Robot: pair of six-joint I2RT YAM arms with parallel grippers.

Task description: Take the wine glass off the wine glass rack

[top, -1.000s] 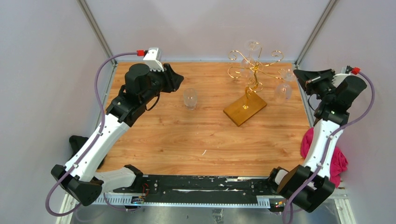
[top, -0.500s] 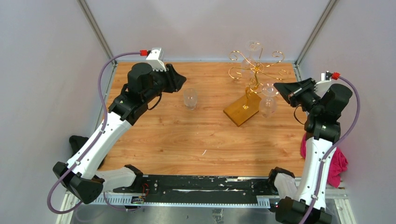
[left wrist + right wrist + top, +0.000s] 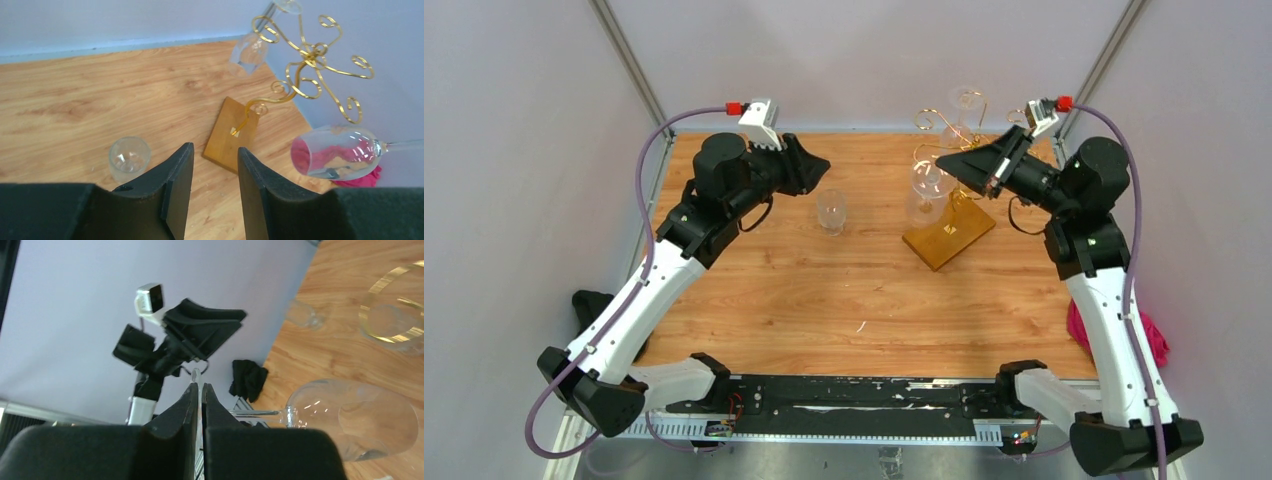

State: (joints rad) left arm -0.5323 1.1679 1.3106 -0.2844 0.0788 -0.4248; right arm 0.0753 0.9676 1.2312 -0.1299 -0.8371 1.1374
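Note:
The gold wire wine glass rack stands on its amber base at the back right; it also shows in the left wrist view. My right gripper is shut on the foot of a clear wine glass, held upside down in the air just left of the rack, free of the arms. In the right wrist view the fingers pinch the thin foot, and the bowl lies to the right. A second glass hangs on the rack. My left gripper is open and empty.
A short clear tumbler stands upright on the wooden table between the left gripper and the rack. A pink cloth lies off the table's right edge and a black cloth off the left edge. Grey walls close in behind.
My right arm has swung from the rack's right side up and to the left, carrying the wine glass away from the rack's arms to in front of it. The left arm has barely moved.

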